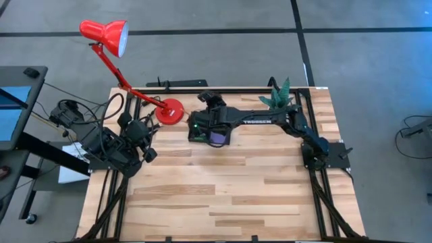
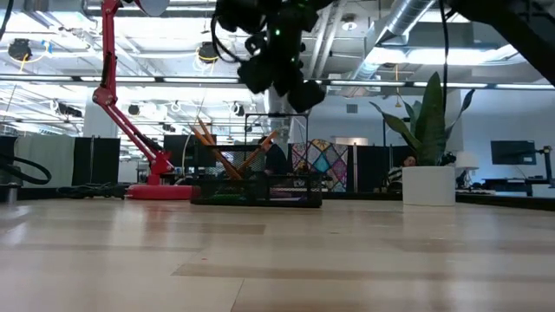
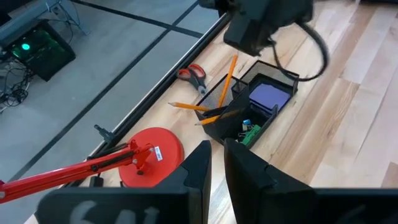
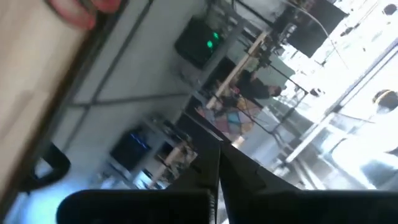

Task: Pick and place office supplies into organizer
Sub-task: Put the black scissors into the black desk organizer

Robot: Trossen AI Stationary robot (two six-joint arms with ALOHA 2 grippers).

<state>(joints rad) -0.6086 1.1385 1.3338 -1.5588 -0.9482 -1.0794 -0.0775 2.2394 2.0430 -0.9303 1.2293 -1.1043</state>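
My right pincer [image 2: 286, 82] hangs closed, seemingly empty, above the organizer [image 3: 252, 109], clear of its upright pencils [image 3: 225, 87].

Bystanders on the bench's far edge

A red desk lamp [image 1: 108, 37] stands its round base [image 1: 170, 111] near the bench's far edge, left of middle; a potted green plant [image 1: 280, 94] sits toward the far right corner.

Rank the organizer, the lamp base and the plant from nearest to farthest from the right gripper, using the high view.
1. Organizer: directly under the right gripper and its wrist, mid-table.
2. Lamp base: on the gripper's left, at the table's far edge.
3. Plant: farthest, towards the far right corner.
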